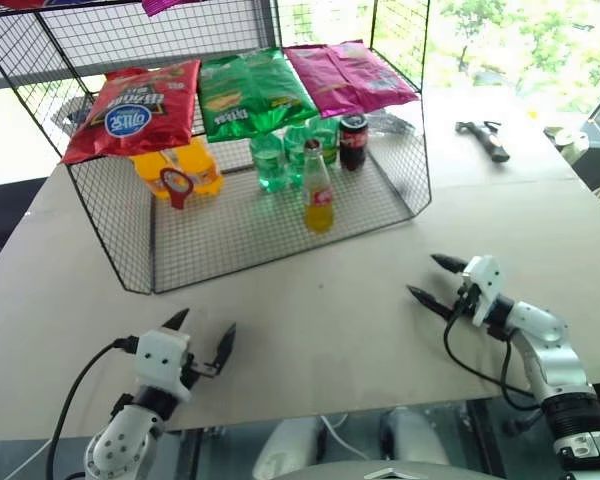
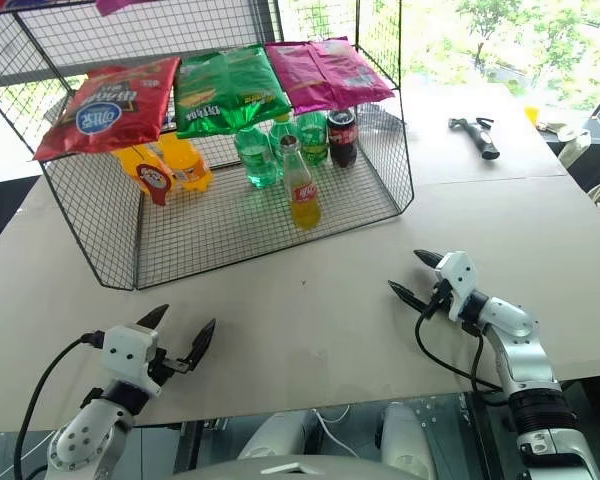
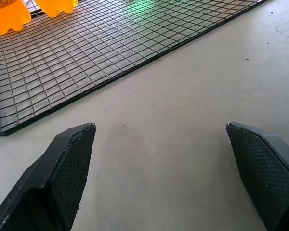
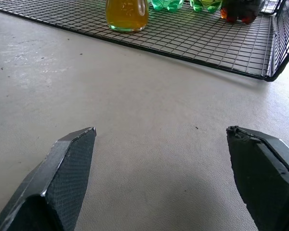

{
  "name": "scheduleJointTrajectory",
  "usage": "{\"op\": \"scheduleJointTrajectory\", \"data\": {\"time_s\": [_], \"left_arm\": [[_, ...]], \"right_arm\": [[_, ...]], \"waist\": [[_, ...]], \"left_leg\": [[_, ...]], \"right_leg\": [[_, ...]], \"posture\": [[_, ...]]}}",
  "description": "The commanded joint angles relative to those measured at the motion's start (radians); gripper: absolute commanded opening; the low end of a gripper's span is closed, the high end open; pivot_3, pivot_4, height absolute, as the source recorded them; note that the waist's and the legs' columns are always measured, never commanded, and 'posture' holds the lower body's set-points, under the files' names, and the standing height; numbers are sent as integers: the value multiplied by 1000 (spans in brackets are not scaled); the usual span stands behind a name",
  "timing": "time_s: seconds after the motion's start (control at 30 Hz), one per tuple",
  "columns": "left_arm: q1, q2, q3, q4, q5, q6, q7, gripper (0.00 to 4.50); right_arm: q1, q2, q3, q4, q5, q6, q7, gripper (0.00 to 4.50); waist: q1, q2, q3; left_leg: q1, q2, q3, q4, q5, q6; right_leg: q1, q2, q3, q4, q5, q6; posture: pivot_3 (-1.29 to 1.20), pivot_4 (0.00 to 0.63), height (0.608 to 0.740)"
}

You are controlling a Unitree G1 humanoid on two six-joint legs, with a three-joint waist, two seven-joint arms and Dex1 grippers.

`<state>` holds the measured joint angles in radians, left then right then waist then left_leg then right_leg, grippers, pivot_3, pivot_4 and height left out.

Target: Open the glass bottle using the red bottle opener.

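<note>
1. Glass bottle (image 1: 318, 190) stands upright on the wire rack (image 1: 230, 235) floor, near its front edge, in front of the green bottles (image 1: 280, 155).
2. Red bottle opener (image 1: 177, 186) leans against the orange bottles (image 1: 180, 165) at the rack's left side, well apart from the glass bottle.
3. Left gripper (image 1: 202, 335) over bare table (image 1: 320, 310), fingers spread wide, holding nothing.
4. Right gripper (image 1: 435, 280) also wide apart, empty, pointing towards the rack, well short of it.
</note>
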<state>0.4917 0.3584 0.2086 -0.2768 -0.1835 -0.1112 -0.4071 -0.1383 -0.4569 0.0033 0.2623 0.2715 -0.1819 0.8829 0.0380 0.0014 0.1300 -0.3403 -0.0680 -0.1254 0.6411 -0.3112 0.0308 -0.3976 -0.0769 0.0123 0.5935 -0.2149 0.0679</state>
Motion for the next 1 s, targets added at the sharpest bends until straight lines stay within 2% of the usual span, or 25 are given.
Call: {"op": "scheduleJointTrajectory", "data": {"time_s": [0.03, 0.23, 0.3, 0.47, 0.8, 1.0], "left_arm": [[-51, -3, 44, 2, -29, 46, 32, 4500], [-184, -12, 140, -51, -142, 120, 81, 4500], [-225, -3, 153, -59, -141, 129, 91, 4500], [-322, 3, 188, -70, -128, 153, 149, 4500], [-529, 5, 248, -43, -120, 227, 299, 4500], [-635, 45, 229, 21, -110, 282, 289, 4500]], "right_arm": [[30, 21, 26, -30, -9, 19, 3, 4367], [18, 42, 49, -240, 73, 125, 26, 4367], [4, 49, 59, -310, 99, 162, 28, 4367], [-52, 74, 77, -447, 170, 256, 22, 4367], [-177, 116, 88, -563, 229, 381, -30, 4367], [-181, 121, 96, -580, 222, 393, -49, 4367]], "waist": [[0, 0, 0], [-19, -2, 4], [-24, -3, 5], [-26, -3, 6], [-24, -5, 7], [-24, -6, 7]], "left_leg": [[0, 0, 0, 1, 0, 0], [-5, 2, -1, 6, 0, -1], [-8, 1, 2, 9, 0, -2], [-8, 1, 4, 9, 0, -2], [-9, 1, 4, 10, 1, -3], [-9, 0, 4, 10, 1, -3]], "right_leg": [[0, 1, 0, 0, 0, 0], [-4, 3, 1, 3, 0, 0], [-10, 2, 5, 11, 0, 0], [-14, 3, 7, 14, 1, 0], [-15, 4, 7, 15, 1, -1], [-16, 4, 7, 15, 1, -1]], "posture": [[0, 150, 740], [0, 150, 740], [0, 150, 740], [0, 150, 740], [0, 150, 740], [0, 150, 740]]}}
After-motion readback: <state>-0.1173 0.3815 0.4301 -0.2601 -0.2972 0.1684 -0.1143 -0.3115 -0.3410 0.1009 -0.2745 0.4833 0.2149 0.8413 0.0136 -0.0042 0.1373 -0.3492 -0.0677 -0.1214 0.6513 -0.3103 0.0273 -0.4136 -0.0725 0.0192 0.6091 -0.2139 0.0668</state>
